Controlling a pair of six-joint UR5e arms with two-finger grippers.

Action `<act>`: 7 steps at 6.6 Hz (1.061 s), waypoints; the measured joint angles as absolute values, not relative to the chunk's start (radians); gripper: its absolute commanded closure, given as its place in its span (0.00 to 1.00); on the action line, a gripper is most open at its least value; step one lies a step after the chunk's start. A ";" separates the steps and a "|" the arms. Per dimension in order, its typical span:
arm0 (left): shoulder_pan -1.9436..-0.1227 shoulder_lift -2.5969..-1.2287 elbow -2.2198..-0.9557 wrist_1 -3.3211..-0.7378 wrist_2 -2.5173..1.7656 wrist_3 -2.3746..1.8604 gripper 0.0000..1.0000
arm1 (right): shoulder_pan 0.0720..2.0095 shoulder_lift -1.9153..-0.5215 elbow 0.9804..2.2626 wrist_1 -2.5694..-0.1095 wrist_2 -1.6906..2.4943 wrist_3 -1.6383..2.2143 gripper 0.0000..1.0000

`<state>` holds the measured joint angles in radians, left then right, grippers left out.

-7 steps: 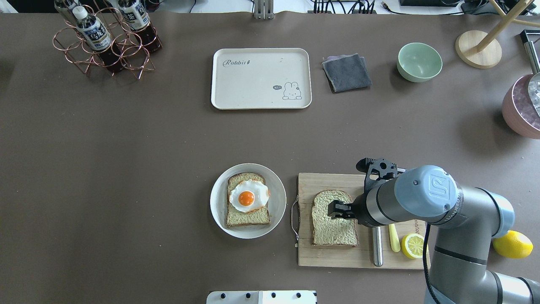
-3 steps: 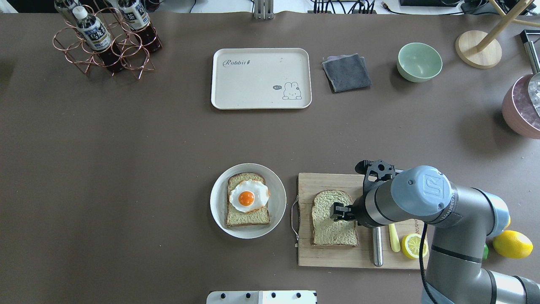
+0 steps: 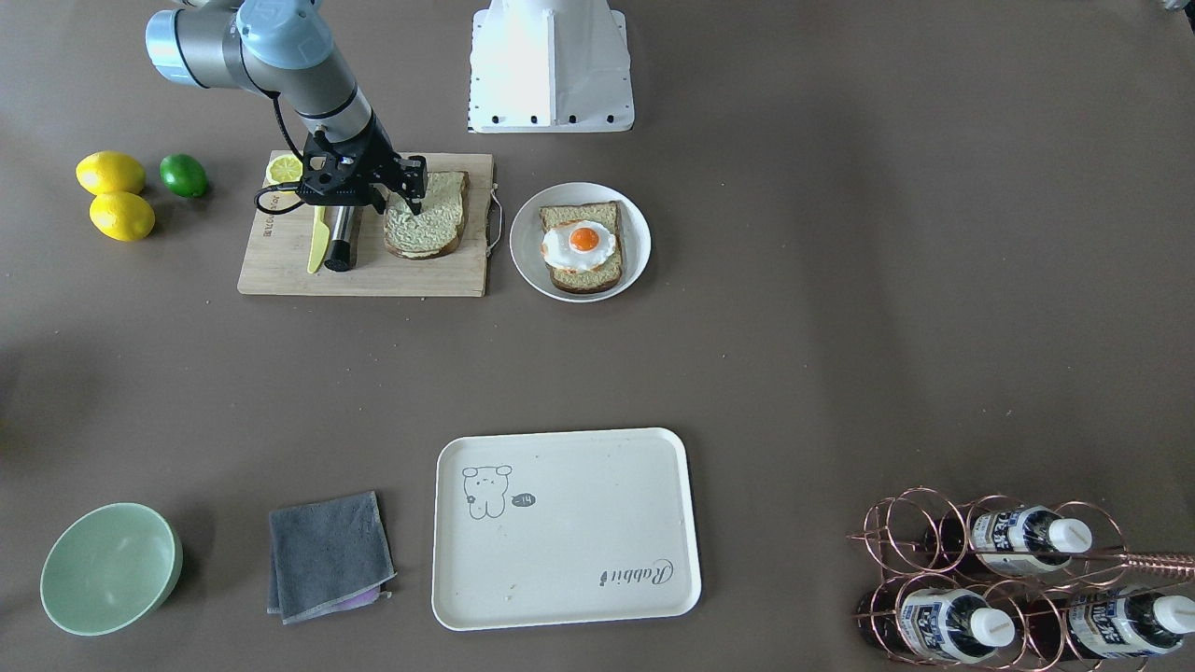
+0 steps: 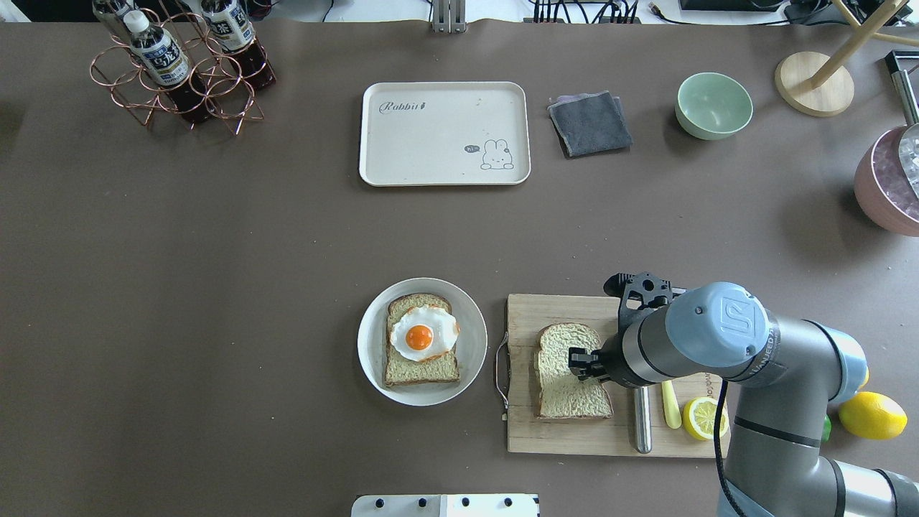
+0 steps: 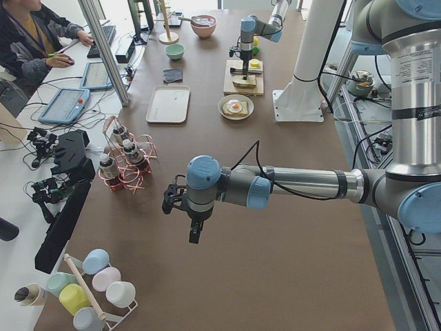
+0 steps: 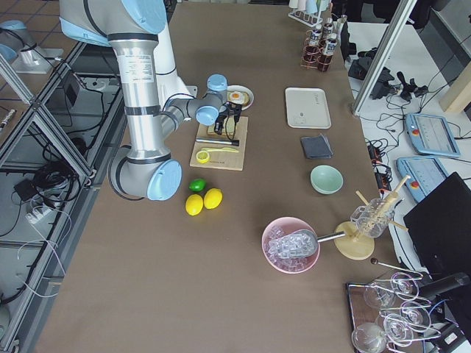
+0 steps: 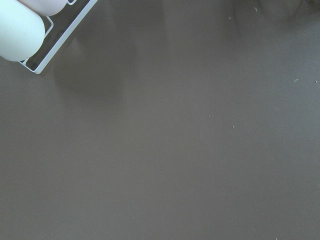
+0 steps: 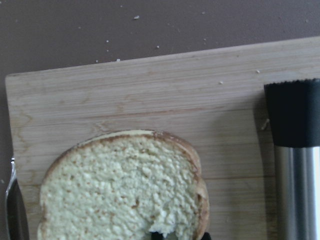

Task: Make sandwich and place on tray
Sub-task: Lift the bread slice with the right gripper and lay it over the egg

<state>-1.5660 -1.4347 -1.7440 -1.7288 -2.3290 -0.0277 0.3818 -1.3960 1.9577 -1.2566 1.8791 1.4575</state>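
Observation:
One bread slice point(image 4: 423, 370) lies on the round white plate point(image 4: 370, 359) with the fried egg point(image 4: 422, 335) on top. The second slice point(image 4: 563, 398) lies on the wooden cutting board point(image 4: 560, 439); it also shows in the right wrist view point(image 8: 115, 190). My right gripper point(image 4: 580, 362) is closing on this slice near its right crust and shows in the front view point(image 3: 413, 191). The cream tray point(image 4: 431, 143) stands at the table's far side. My left gripper point(image 5: 195, 234) hangs over bare table far to the left; I cannot tell whether it is open or shut.
A steel-handled tool point(image 4: 641, 424), a yellow knife point(image 4: 670, 406) and a lemon half point(image 4: 703, 418) lie on the board right of the slice. Lemons point(image 4: 872, 415), a green bowl point(image 4: 714, 105), a grey cloth point(image 4: 590, 123), a bottle rack point(image 4: 179, 72) and a pink ice bowl point(image 4: 890, 187) stand around.
My right gripper has moved down onto the slice and narrowed on it. The slice has shifted slightly to the right on the board.

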 measured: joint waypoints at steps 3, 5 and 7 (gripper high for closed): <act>-1.566 -1.430 -1.758 -1.729 -2.330 -0.051 0.03 | 0.429 -1.381 1.972 -1.256 1.916 1.448 1.00; -1.566 -1.428 -1.758 -1.728 -2.330 -0.053 0.03 | 0.461 -1.321 1.993 -1.253 1.948 1.446 1.00; -1.566 -1.419 -1.759 -1.728 -2.331 -0.053 0.03 | 0.467 -1.243 1.991 -1.250 1.952 1.456 1.00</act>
<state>-1.5662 -1.4190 -1.7587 -1.7284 -2.3305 -0.0526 0.4666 -1.2427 1.9909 -1.2505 1.9524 1.4555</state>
